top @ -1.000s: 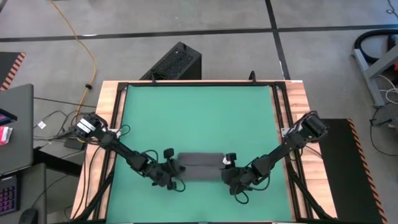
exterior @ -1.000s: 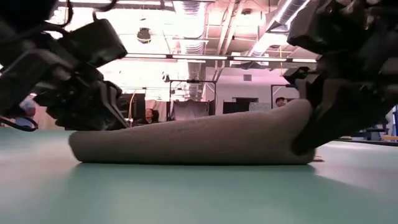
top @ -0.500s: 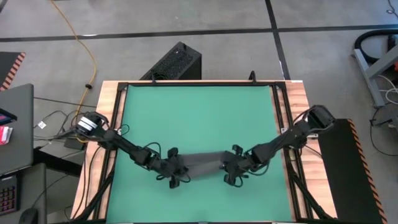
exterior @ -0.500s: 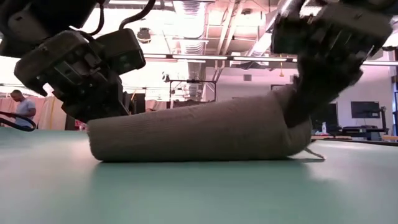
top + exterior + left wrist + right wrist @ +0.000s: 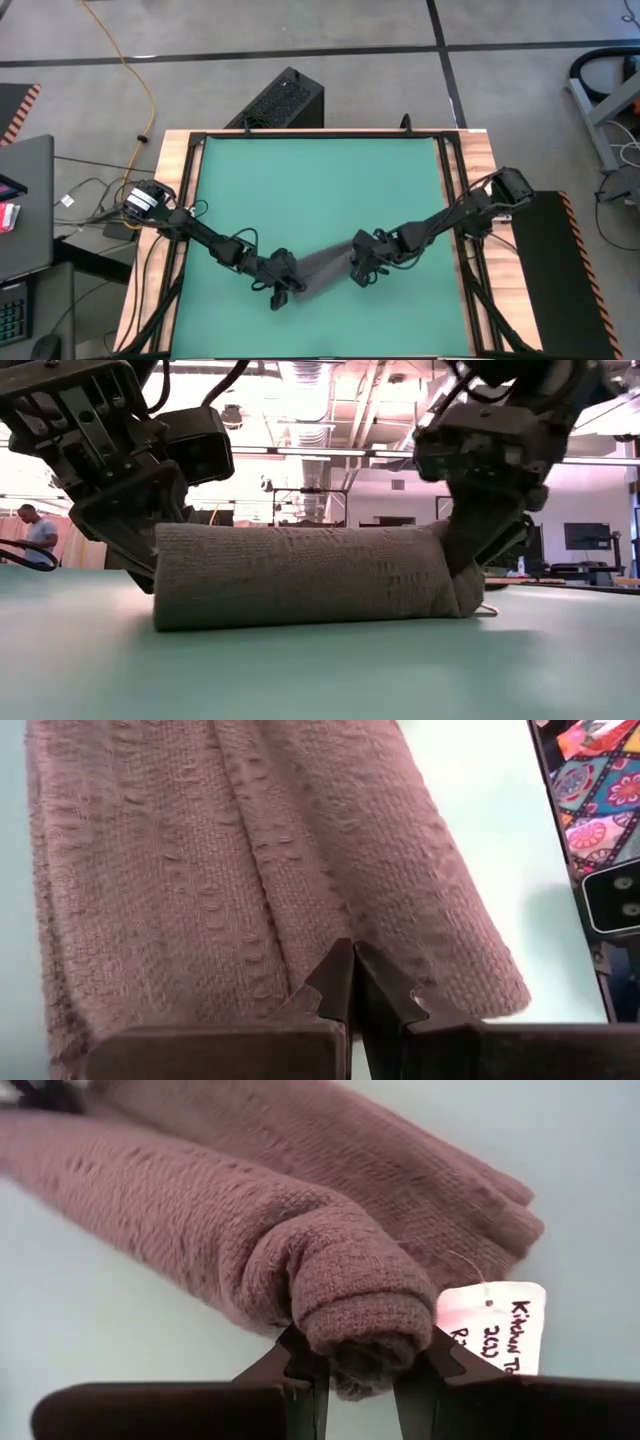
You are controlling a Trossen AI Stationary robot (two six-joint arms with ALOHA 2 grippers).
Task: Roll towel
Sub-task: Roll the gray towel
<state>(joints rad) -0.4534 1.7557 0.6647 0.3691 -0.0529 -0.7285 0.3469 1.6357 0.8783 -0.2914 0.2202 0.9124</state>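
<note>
The dark grey towel [image 5: 322,268] lies rolled into a thick roll near the table's near edge, slanting, with its right end farther from that edge. It rests along its length on the green mat [image 5: 310,575]. My left gripper [image 5: 283,283] is at the roll's left end, fingers shut [image 5: 353,952]. My right gripper [image 5: 360,265] is at the right end, shut on the roll's end [image 5: 362,1365]. The white tag [image 5: 490,1315] sticks out beside that end. My left gripper meets the towel's left end with its shut fingertips at a crease in the cloth [image 5: 345,925]. Whether any cloth is caught between the tips, I cannot tell. The roll lies on the mat there. My right gripper pinches the rolled-up right end [image 5: 350,1305] between its two fingers [image 5: 302,1365], one on each side of the coil. The fingers lie along the roll, coming in from its end. Several wound layers show in the hold. The roll rests on the mat.
The green mat [image 5: 320,180] has free room toward the far edge. A wooden frame [image 5: 170,200] borders the table. A black box [image 5: 285,100] stands on the floor beyond the far edge. A person [image 5: 35,535] shows far off in the room.
The right gripper has moved toward the far edge, the left one slightly toward the near edge. The towel has gone from a low roll to a thicker, shorter roll. Its right end has swung toward the far edge, so it now slants.
</note>
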